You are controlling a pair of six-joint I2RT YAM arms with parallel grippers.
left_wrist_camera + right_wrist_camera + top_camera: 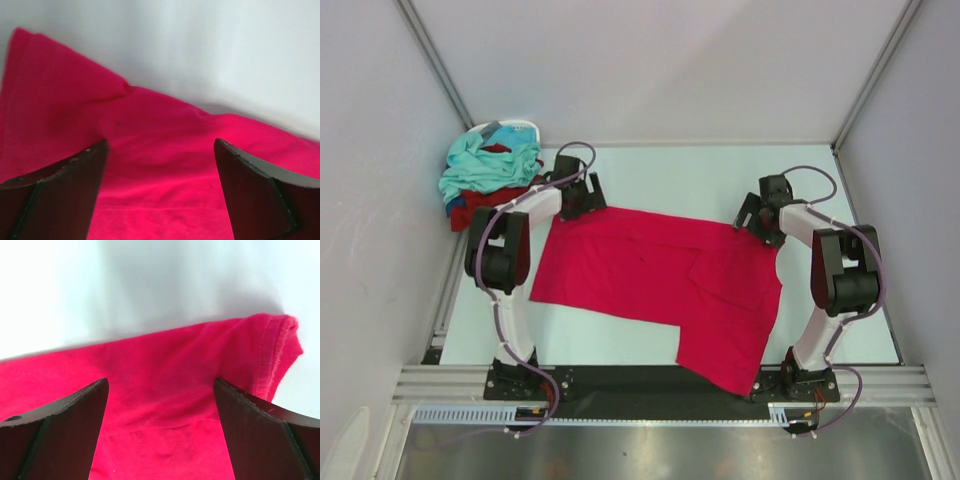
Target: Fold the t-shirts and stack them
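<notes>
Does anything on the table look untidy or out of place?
Yes. The crimson-pink t-shirt lies skewed, its near corner hanging over the table's front edge. The remaining shirts sit in a crumpled heap at the far-left corner.

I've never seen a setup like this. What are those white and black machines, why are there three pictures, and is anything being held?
They are two robot arms bolted at the table's near edge, seen from above. The other two pictures come from cameras on each wrist, looking out between its dark fingers. A crimson-pink t-shirt lies spread out, one corner hanging off the front edge. More shirts sit piled at the far left. The left gripper and right gripper stand open over the shirt's far edge, holding nothing.
</notes>
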